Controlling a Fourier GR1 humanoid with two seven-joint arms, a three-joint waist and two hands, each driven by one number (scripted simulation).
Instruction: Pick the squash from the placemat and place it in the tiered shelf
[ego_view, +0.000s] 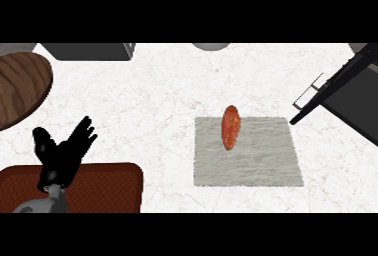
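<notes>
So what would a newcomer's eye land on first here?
The orange squash stands out, lying lengthwise on the grey placemat at centre-right of the white counter. Next comes the black left hand at lower left, open with fingers up, over a reddish-brown board. The dark shelf cuts in from the upper right corner.

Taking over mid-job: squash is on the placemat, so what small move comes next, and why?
Probably bring the right hand, not in view, in over the squash. It lies untouched on the placemat, the shelf stands to its right, and the left hand rests open far to the left.
</notes>
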